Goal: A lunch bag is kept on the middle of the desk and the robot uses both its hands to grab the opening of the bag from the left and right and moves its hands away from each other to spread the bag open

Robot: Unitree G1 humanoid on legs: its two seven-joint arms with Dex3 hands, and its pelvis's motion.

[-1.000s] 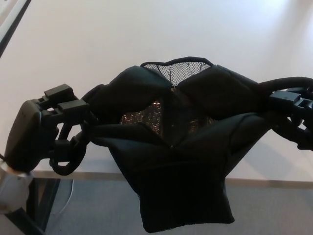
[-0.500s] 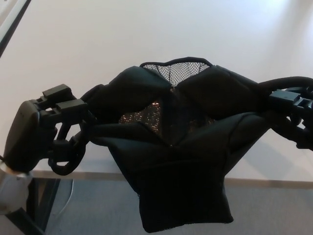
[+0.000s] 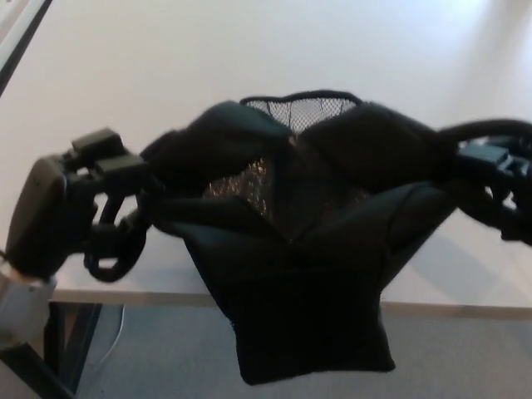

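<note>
Each hand is clamped on one side of the lunch bag [image 3: 307, 274]: left hand [image 3: 79, 212] on the left rim, right hand [image 3: 499, 187] on the right. Held between them over the tabletop [image 3: 166, 75] edge, its mouth gapes, showing the lining.

Nothing readable is showing anywhere: no words, labels, brand marks or numbers are appearing on the lunch bag [image 3: 303, 274], the hands or the desk [image 3: 249, 58].
</note>
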